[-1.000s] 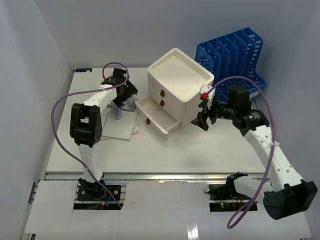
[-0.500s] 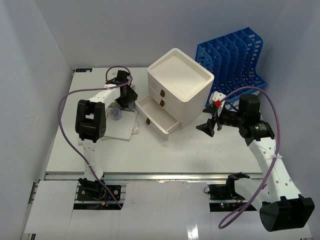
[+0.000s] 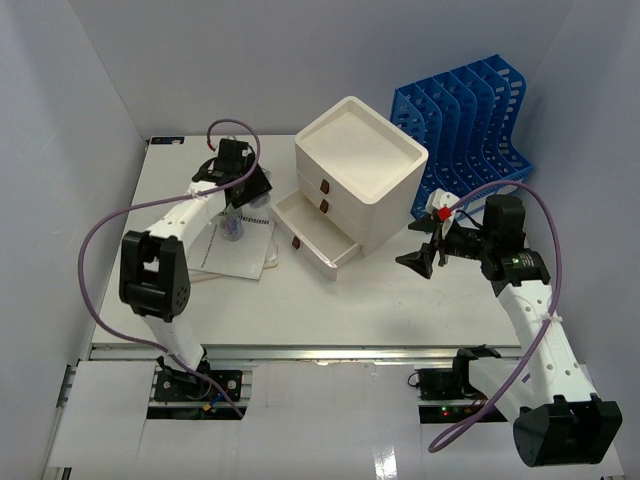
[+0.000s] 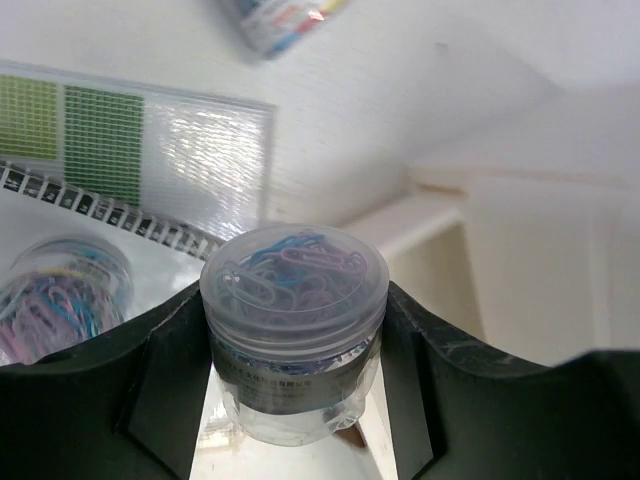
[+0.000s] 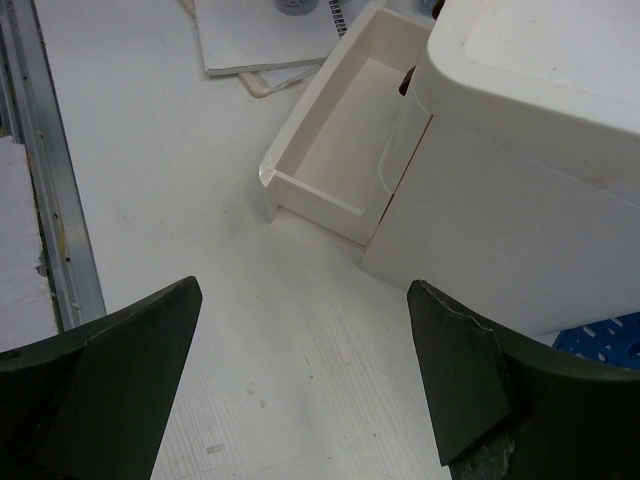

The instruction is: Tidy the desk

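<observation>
One paperclip jar (image 4: 293, 295) inside left end effector (image 4: 292, 345), desk (image 3: 400, 300) beneath.

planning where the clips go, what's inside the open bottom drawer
The open drawer looks empty: only its bare floor and walls show. Its back end is covered by the drawer box, so unseen.

White desk (image 3: 400, 300), cream drawer box (image 3: 360, 155), blue slotted rack (image 3: 470, 105), clear jar (image 4: 292, 345) of pastel clips (image 4: 292, 272), green-checked notebook (image 4: 100, 130).

desk (image 3: 400, 300), drawer box (image 3: 360, 150), file rack (image 3: 465, 110), notebook (image 3: 245, 255)
</observation>
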`<state>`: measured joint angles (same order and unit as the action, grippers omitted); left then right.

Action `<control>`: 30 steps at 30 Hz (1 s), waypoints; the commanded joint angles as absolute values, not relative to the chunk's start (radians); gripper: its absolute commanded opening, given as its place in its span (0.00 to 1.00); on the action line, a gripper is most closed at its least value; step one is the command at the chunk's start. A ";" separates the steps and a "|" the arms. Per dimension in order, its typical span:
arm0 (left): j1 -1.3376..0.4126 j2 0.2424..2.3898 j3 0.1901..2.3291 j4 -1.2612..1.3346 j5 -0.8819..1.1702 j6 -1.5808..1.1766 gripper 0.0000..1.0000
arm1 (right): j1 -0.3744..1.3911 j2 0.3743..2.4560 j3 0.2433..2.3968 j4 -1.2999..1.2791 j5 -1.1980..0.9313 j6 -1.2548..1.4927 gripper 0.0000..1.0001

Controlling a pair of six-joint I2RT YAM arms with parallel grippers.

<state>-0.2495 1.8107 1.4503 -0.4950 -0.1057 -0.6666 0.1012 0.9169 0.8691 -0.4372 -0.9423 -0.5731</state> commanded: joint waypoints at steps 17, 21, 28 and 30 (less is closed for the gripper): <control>-0.409 1.521 0.962 0.241 0.722 -0.006 0.23 | 0.057 0.928 0.841 -0.380 -1.003 -0.586 0.90; -0.443 1.499 0.859 0.459 0.810 0.069 0.24 | 0.055 0.930 0.839 -0.380 -1.000 -0.588 0.90; -0.474 1.592 0.801 0.670 0.789 0.043 0.25 | 0.050 0.935 0.838 -0.381 -0.999 -0.589 0.90; -0.482 1.620 0.806 0.714 0.777 0.026 0.25 | 0.047 0.936 0.837 -0.382 -0.999 -0.589 0.90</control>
